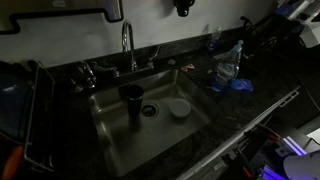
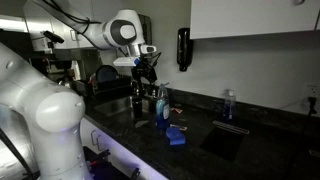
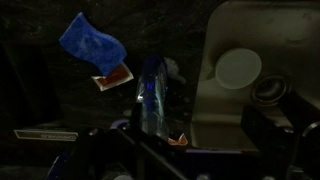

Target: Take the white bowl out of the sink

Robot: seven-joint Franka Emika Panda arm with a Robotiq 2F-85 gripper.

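Note:
The white bowl (image 1: pixel 179 108) lies on the floor of the sink (image 1: pixel 110 140), to one side of the round drain and apart from the dark cup (image 1: pixel 132 99). In the wrist view the bowl (image 3: pixel 238 67) shows pale in the sink (image 3: pixel 215 110) near the drain. My gripper (image 2: pixel 146 72) hangs high above the counter beside the sink, well above the bowl. In the wrist view its dark fingers (image 3: pixel 195 140) stand apart with nothing between them. The picture is very dark.
A curved chrome faucet (image 1: pixel 128 45) stands behind the sink. On the dark stone counter beside it are a clear water bottle (image 1: pixel 228 70) (image 3: pixel 152 95), a blue cloth (image 1: pixel 238 86) (image 3: pixel 91 42) and a small red card (image 3: pixel 113 79). A dish rack (image 1: pixel 20 110) is on the other side.

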